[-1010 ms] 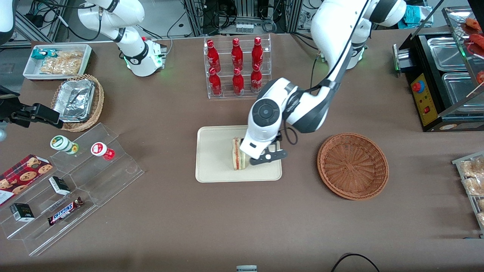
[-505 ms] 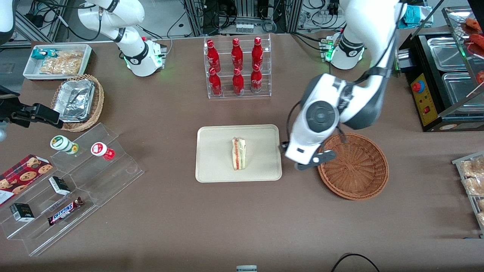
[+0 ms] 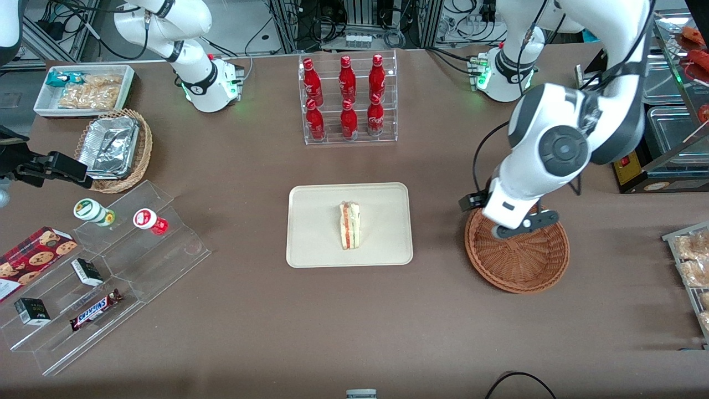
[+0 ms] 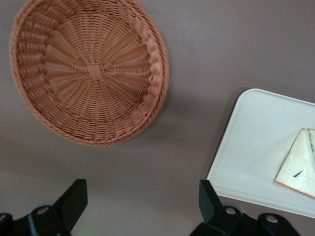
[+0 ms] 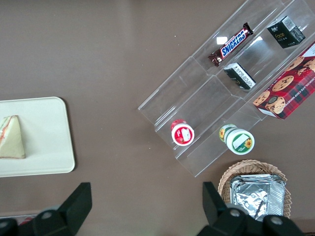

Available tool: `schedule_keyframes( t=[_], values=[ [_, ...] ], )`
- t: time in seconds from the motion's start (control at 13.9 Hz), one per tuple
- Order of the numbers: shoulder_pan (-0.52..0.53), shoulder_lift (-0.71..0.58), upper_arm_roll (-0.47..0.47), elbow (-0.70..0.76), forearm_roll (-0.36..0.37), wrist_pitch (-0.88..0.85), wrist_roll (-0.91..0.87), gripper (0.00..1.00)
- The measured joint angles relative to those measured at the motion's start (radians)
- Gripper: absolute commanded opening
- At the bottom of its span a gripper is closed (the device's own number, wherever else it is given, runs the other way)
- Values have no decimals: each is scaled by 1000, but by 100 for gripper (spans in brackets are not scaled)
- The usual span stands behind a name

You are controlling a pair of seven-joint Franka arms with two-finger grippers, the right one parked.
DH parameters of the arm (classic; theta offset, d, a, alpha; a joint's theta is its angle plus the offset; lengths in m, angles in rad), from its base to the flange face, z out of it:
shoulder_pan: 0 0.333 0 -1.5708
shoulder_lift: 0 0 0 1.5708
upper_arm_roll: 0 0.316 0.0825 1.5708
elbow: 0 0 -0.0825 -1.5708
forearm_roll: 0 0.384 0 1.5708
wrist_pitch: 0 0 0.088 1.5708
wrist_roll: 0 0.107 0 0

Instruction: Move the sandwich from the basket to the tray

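The claw (image 3: pixel 512 224) hangs above the basket's (image 3: pixel 518 266) rim nearest the tray, at right of centre in the front view; its fingers (image 4: pixel 73 199) are spread wide with nothing between them. The basket holds nothing. A strip of bare counter (image 3: pixel 437 233) separates basket from tray (image 3: pixel 316 221). The sandwich (image 3: pixel 349 225) lies on the tray, clear of every tray edge. The left wrist view shows the finger gap, which the front view hides under the arm. A second ago the claw stood at the sandwich on the tray; it has since withdrawn to the basket, and the sandwich has not shifted.
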Motion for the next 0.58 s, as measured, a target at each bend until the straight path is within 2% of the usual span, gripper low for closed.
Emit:
schedule_keyframes(
  t=[0.36,0.58],
  values=[
    [218,-114,-90,-2,6,-116,231,100],
    [274,-158,-98,-4,9,-154,352,100]
  ],
)
